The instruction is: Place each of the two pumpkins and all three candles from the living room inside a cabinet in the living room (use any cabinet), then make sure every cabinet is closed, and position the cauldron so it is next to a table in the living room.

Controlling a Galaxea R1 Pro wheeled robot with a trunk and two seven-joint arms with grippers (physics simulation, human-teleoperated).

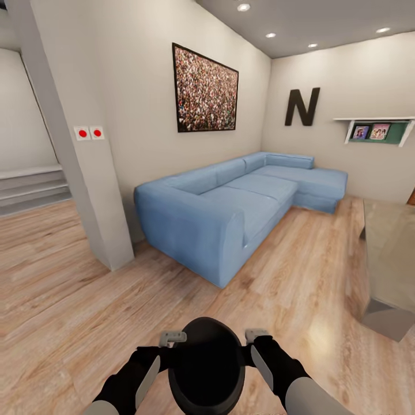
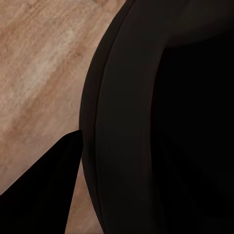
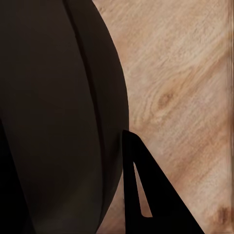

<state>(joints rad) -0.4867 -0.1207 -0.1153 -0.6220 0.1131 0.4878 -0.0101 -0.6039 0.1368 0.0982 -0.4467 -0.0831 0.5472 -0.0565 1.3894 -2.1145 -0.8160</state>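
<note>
Head view: I carry the black cauldron (image 1: 206, 369) between my two arms, left claw (image 1: 172, 339) and right claw (image 1: 257, 335) pressed against opposite sides of its rim — a two-sided hold suits so wide a pot. The glass table (image 1: 392, 259) stands ahead to my right, the blue sofa (image 1: 230, 202) beyond. Left wrist view: the cauldron's dark wall (image 2: 146, 122) over wood floor (image 2: 39, 73). Right wrist view: the same — whether either claw's fingers clamp the rim, I cannot tell.
</note>
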